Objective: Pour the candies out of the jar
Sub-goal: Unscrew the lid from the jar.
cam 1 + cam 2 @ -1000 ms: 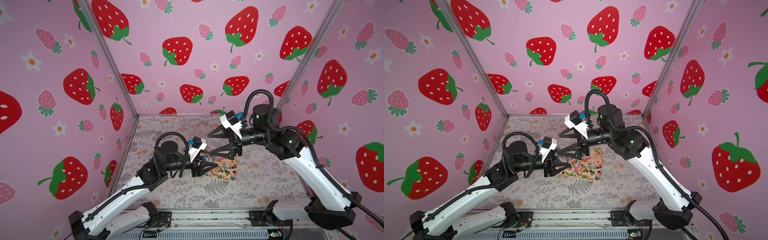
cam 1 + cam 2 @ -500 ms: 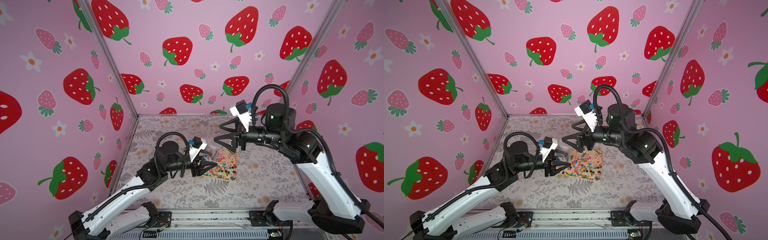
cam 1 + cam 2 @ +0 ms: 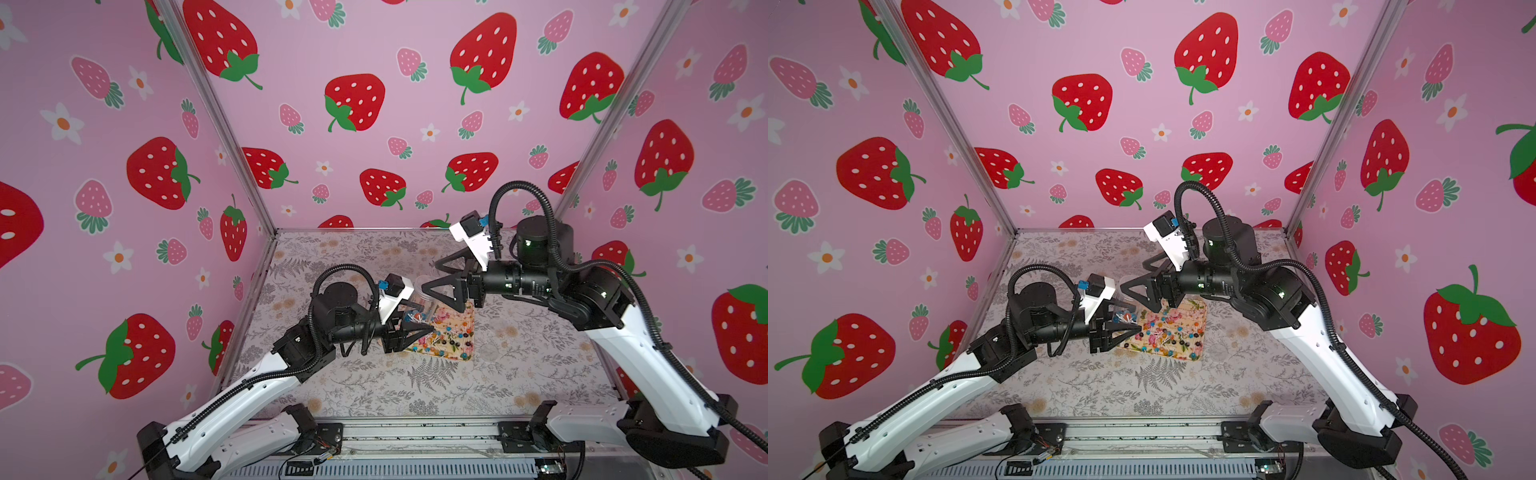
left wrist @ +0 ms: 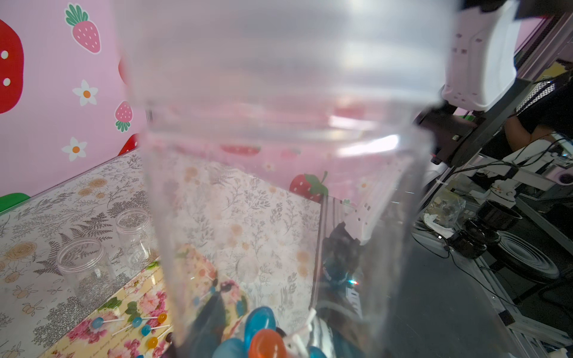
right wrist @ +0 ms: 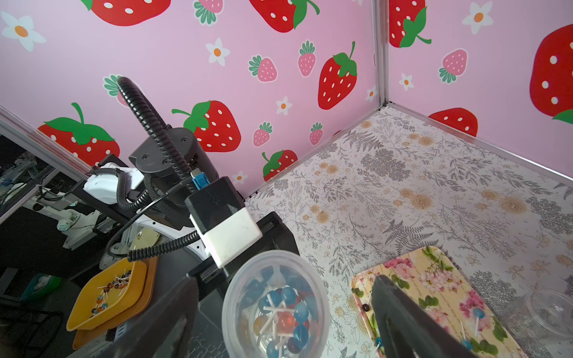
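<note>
Holding the see-through plastic jar [image 5: 276, 303] tight in the left gripper [image 3: 419, 326], near the yellow flowery tray [image 5: 434, 269], slide the wide-open right gripper [image 3: 429, 275] evenly around its top. Little round lollipop candies [image 5: 280, 310] sit inside.

Clear jars [image 4: 83, 269] stand beside the tray [image 4: 139, 297], near right end effector [image 3: 428, 275].

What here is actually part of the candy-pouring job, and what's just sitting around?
Part of the job: the jar held by the left tool, the candies inside it, the flowered tray with candies on it.
Lying about: two empty jars beside the tray, a yellow dish of candies outside the booth.
</note>
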You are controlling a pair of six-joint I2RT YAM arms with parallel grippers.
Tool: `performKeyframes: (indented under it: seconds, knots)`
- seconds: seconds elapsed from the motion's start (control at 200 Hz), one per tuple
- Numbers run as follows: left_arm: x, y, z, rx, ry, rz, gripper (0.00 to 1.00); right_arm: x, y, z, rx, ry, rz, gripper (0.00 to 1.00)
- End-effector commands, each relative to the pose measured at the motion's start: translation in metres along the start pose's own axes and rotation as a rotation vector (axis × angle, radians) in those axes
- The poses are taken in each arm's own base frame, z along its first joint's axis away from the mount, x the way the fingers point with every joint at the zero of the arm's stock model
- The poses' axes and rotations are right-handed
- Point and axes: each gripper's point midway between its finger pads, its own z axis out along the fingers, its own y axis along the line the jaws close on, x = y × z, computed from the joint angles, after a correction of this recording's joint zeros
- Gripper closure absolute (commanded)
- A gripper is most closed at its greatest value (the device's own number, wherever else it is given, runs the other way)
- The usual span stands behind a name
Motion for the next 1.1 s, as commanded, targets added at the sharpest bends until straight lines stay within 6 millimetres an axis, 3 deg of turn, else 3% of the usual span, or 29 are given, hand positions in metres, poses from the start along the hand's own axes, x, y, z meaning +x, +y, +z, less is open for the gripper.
performKeyframes:
  seconds: [0.0,0.285,0.775,1.096]
  knots:
    - [-0.006,-0.001,-0.003,-0.002,-0.021,0.028,0.48,0.003,0.003,0.007,-0.028,0.01,0.018,0.1]
    - [-0.008,-0.002,-0.004,0.002,-0.024,0.033,0.48,0.011,0.0,0.015,-0.031,0.045,0.032,0.11]
    - [-0.008,-0.005,-0.008,0.003,-0.027,0.029,0.48,0.014,0.008,0.016,-0.048,0.061,-0.006,0.36]
    - [-0.007,-0.013,-0.006,0.05,-0.014,0.003,0.48,-0.006,0.029,0.001,-0.153,-0.011,-0.28,0.44]
